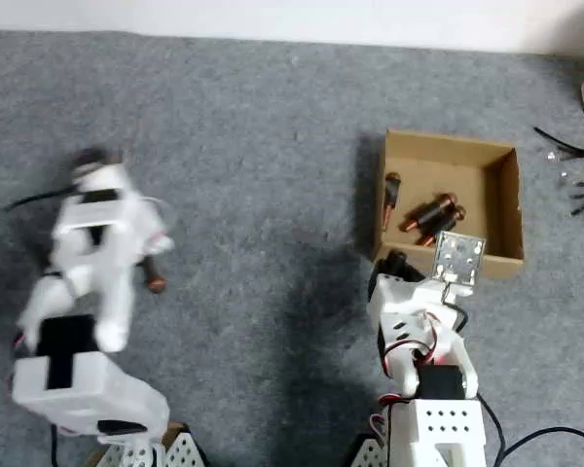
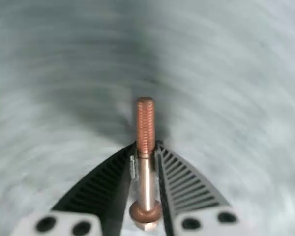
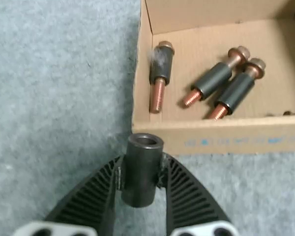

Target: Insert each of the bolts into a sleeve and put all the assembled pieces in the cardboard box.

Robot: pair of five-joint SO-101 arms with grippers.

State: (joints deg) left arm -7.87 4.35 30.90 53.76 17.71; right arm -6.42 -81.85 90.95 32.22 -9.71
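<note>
Two tools each clamp one part: the left tool (image 2: 145, 150) pinches a stiff copper-coloured threaded bolt (image 2: 145, 123) by its smooth shank, at the high view's left; the right tool (image 3: 140, 164) grips a hard black cylindrical sleeve (image 3: 140, 179) mid-body, just beside the brown cardboard box (image 1: 512, 195), right of centre. Both parts are probably slick.

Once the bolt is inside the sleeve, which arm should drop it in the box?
Probably right. The right tool holds the sleeve just outside the cardboard box, while the left tool, shut on the bolt, sits well away across the grey carpet.
</note>
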